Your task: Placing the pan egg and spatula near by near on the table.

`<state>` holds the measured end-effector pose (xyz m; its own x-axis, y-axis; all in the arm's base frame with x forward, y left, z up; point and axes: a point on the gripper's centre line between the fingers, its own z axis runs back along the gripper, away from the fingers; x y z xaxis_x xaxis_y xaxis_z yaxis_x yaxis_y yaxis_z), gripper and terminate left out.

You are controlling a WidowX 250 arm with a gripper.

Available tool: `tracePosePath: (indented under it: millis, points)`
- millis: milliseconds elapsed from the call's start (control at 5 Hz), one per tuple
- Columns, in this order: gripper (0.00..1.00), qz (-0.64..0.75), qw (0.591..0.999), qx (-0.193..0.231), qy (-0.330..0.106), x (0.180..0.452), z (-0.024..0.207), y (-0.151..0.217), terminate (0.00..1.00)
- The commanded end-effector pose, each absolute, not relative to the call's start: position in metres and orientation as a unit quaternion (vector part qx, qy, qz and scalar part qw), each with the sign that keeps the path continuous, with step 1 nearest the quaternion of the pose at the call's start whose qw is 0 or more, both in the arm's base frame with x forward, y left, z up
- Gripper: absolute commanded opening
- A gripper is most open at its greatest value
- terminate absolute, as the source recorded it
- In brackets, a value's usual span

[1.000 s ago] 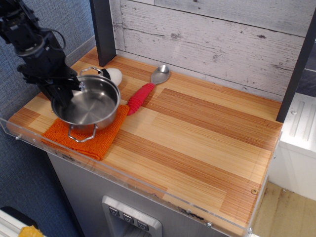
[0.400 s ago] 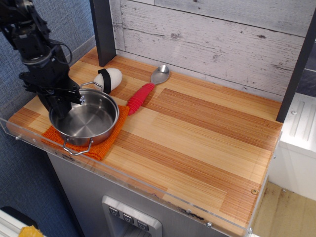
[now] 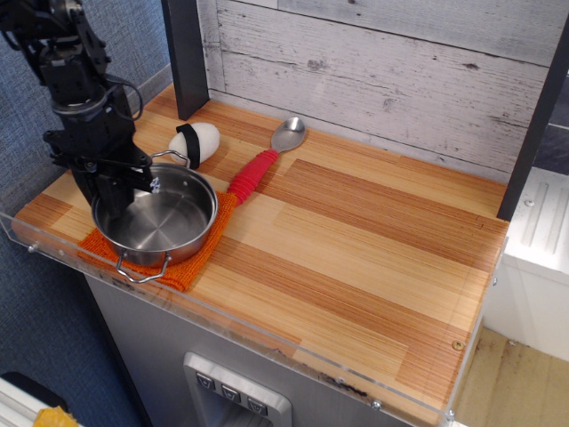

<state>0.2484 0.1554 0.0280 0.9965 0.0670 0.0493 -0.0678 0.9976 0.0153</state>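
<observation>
- The table (image 3: 356, 240) is a striped wooden plank top, light and reddish, with a clear acrylic rim along its front edge and a whitewashed plank wall (image 3: 400, 62) behind it.
- The black robot arm (image 3: 67, 62) reaches down from the upper left over the table's left end.
- The pan (image 3: 160, 218), round and shiny steel with two wire loop handles, sits at the front left corner on an orange cloth (image 3: 191, 258), one handle towards the front rim and the other towards the back.
- The gripper (image 3: 114, 191) is at the pan's left rim, its fingers closed on that rim, one finger appearing to reach inside the pan.
- The spatula (image 3: 264, 160) lies just right of the pan, its red ribbed handle almost touching the cloth corner and its silver head pointing towards the wall.
- The egg (image 3: 196, 142), white with a black band, lies on the wood just behind the pan, near the dark post (image 3: 187, 53).
</observation>
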Motion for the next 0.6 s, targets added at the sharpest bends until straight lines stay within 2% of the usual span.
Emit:
tracePosePath:
  millis: [0,200,400]
  points:
    - [1.00,-0.005,0.994,0.062,-0.095,0.268,0.122,0.137,0.00]
    - [1.00,-0.012,0.992,0.067,-0.111,0.267,0.172,0.112,0.00]
    - [1.00,-0.038,0.992,0.047,-0.113,0.272,0.186,0.084,0.00]
